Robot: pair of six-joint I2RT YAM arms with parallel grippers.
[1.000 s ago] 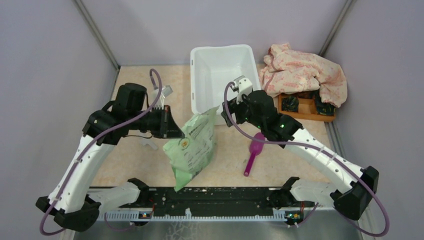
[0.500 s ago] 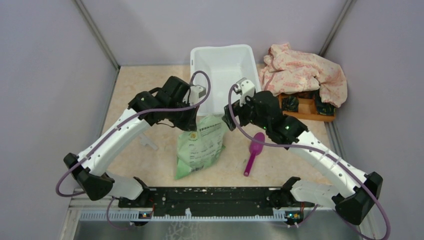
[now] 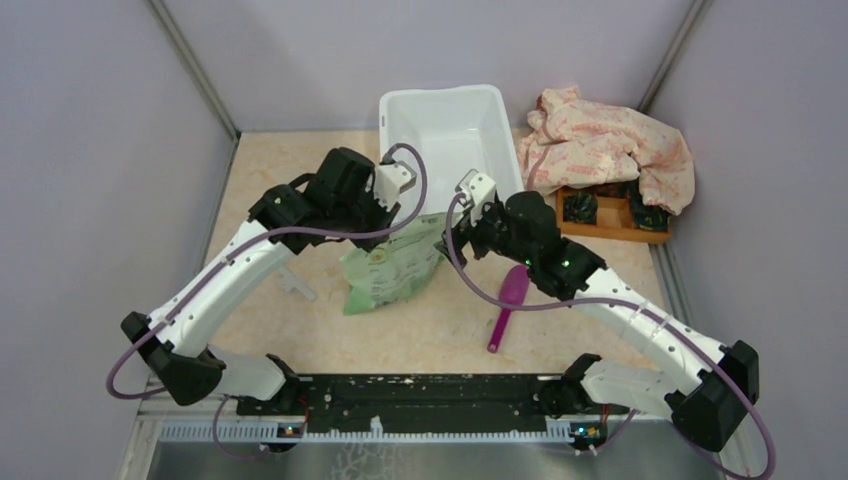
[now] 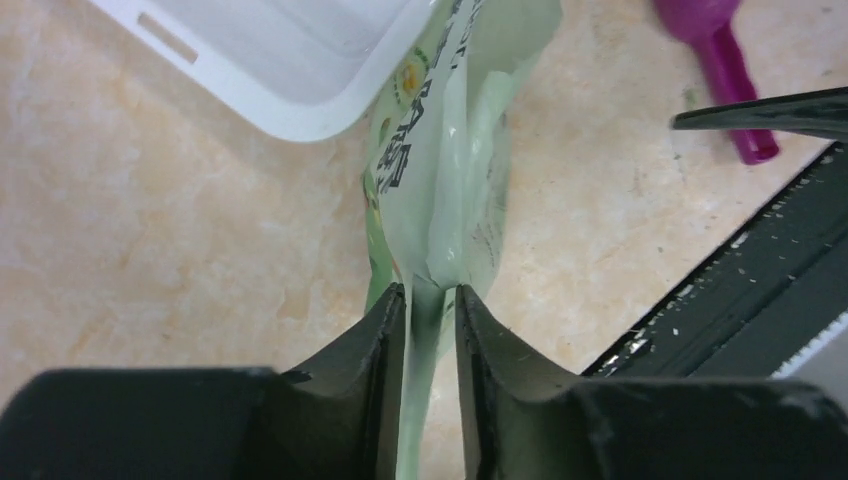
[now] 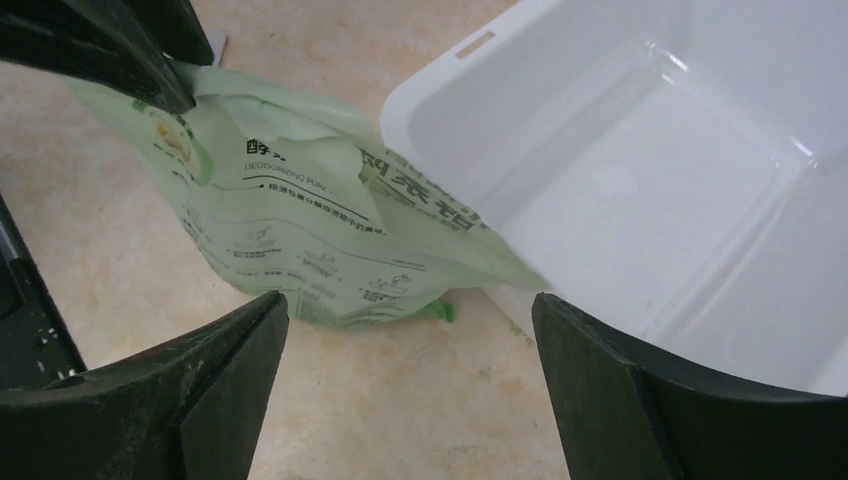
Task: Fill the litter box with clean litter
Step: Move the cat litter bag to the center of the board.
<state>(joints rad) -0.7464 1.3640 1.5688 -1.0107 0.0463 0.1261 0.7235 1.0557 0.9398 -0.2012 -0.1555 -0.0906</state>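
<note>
The white litter box (image 3: 440, 140) stands at the back centre, and its inside looks bare in the right wrist view (image 5: 640, 180). No loose green litter granules show. My left gripper (image 3: 392, 226) is shut on an edge of the green-and-white bag (image 3: 395, 265), seen close in the left wrist view (image 4: 430, 295). The bag (image 4: 450, 150) hangs tilted, with its far end at the box's near rim (image 4: 290, 100). My right gripper (image 3: 457, 238) is open and empty, its jaws wide (image 5: 410, 310) just in front of the bag (image 5: 300, 230) and the box corner.
A magenta scoop (image 3: 508, 300) lies on the table right of the bag. A pink cloth (image 3: 610, 145) drapes over a small wooden tray (image 3: 610, 218) at the back right. A small white piece (image 3: 295, 285) lies left of the bag. Grey walls stand on both sides.
My left arm swung right and toward the box, carrying the bag, which now tilts with its end at the near rim. My right gripper shifted slightly left and stayed open.
</note>
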